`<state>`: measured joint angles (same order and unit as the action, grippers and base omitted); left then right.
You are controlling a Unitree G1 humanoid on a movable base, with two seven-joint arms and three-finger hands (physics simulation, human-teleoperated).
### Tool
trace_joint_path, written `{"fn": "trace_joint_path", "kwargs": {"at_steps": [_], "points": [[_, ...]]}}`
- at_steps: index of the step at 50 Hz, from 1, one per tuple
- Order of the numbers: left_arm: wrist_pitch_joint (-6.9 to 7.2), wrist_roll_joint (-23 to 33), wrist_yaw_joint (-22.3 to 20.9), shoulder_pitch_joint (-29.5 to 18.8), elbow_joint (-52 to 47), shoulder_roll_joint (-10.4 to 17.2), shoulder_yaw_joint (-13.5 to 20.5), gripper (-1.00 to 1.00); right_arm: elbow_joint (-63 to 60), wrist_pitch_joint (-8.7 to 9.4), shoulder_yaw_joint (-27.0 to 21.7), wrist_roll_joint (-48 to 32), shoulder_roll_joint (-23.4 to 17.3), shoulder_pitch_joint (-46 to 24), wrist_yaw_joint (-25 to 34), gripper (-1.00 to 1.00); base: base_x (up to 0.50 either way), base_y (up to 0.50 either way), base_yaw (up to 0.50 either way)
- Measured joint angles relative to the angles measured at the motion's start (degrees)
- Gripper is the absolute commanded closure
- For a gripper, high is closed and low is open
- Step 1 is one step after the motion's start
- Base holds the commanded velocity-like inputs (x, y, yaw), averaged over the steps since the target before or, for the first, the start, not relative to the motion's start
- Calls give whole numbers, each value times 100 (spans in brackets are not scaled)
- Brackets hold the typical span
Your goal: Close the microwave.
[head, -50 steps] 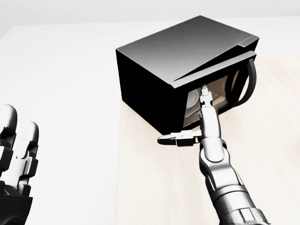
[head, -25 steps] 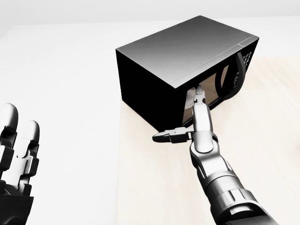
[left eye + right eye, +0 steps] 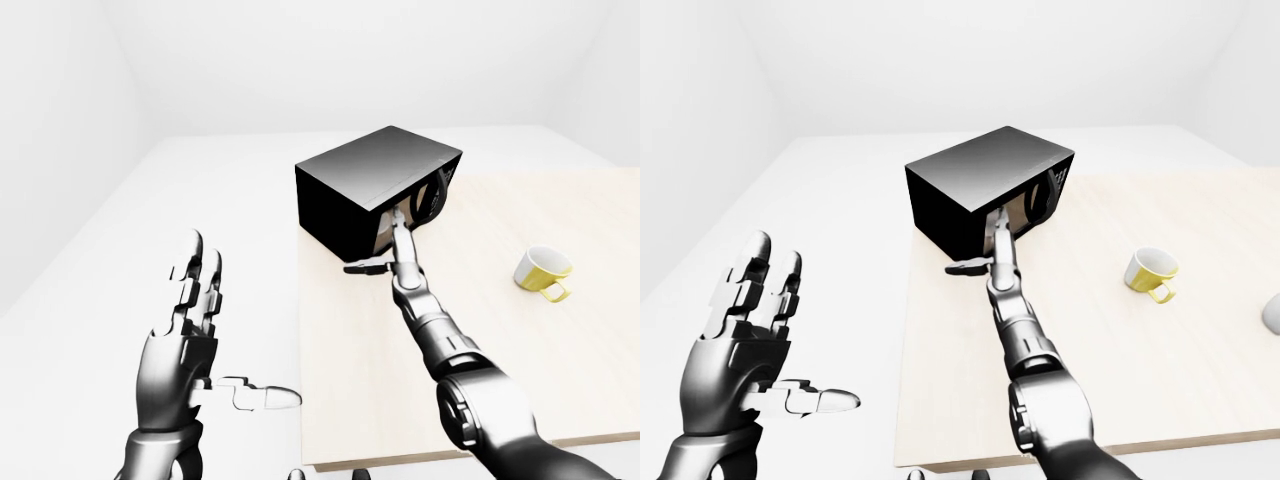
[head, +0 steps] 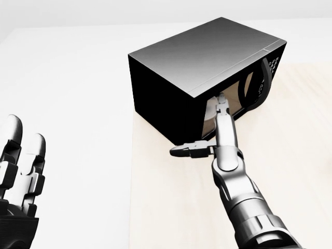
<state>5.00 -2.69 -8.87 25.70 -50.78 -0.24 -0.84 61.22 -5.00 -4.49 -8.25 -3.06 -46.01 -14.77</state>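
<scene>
The black microwave stands at the left edge of the pale wooden table, its door flush against the body with the curved black handle showing. My right hand is open, its fingers stretched flat with the tips pressed on the door's glass and the thumb sticking out to the left. My left hand is raised off the table at the lower left, open, fingers spread, holding nothing.
A yellow and white mug stands on the table to the right of the microwave. A grey rounded object shows at the right edge of the right-eye view. The table's left edge runs just under the microwave's corner.
The microwave door swung from partly ajar to flush with the body as my right hand pushed it. Since half a second ago the hand has barely moved. The left hand stayed put.
</scene>
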Motion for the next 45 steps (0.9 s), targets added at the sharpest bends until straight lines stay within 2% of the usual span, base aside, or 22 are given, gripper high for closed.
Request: {"fn": "trace_joint_path", "kwargs": {"at_steps": [2, 4, 11, 19, 25, 33, 45], "points": [[0, 0, 3, -2, 7, 2, -1, -100, -600, 71, 51, 10, -12, 250, 93, -100, 0, 0, 0], [0, 1, 4, -2, 11, 5, -4, -100, -1293, 235, 108, -9, -10, 544, 197, -100, 0, 0, 0], [0, -2, 2, -5, 21, 7, 5, -100, -3686, 1000, 251, -129, 42, 1872, 600, -100, 0, 0, 0], [0, 7, 3, -15, 42, 4, 5, -100, -6365, 1000, 245, -98, 150, 3574, 1014, -100, 0, 0, 0], [0, 0, 1, -40, 68, 4, 21, -100, -7842, 1000, 259, -91, 223, 4375, 1176, -100, 0, 0, 0], [0, -12, -14, -77, 99, -2, 46, -100, -8687, 1000, 325, -107, 271, 4901, 1263, -100, 0, 0, 0], [0, -14, -29, -83, 94, -12, 54, -100, -9178, 1000, 389, -125, 296, 5222, 1320, -100, 0, 0, 0]]}}
